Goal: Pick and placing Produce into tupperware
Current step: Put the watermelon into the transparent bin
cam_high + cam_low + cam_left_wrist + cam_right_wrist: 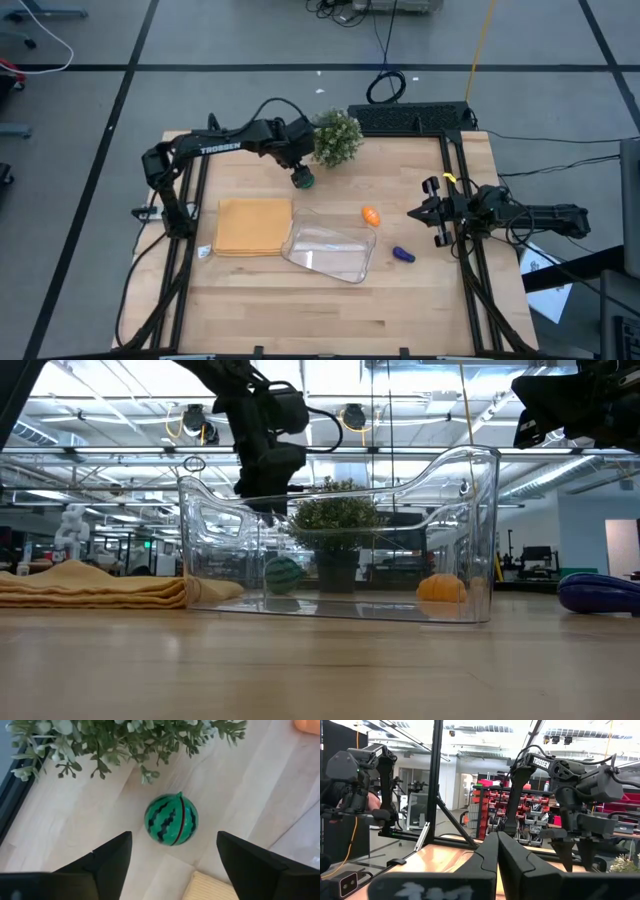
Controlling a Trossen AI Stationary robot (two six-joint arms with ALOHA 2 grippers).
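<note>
The round green striped produce piece (171, 818) rests on the wooden table beside the potted plant. My left gripper (172, 855) hangs open a little above it, pointing steeply down, one finger on each side without touching it. The orange piece (371, 215) lies just beyond the far right corner of the clear tupperware (330, 250). The purple piece (403, 254) lies at the tupperware's right. My right gripper (437, 213) waits shut at the table's right edge, lifted off the table.
A bushy potted plant (337, 137) stands at the far edge, close behind my left gripper. A folded tan-yellow mat (254, 226) lies against the tupperware's left side. Bare wood runs along the table's near side.
</note>
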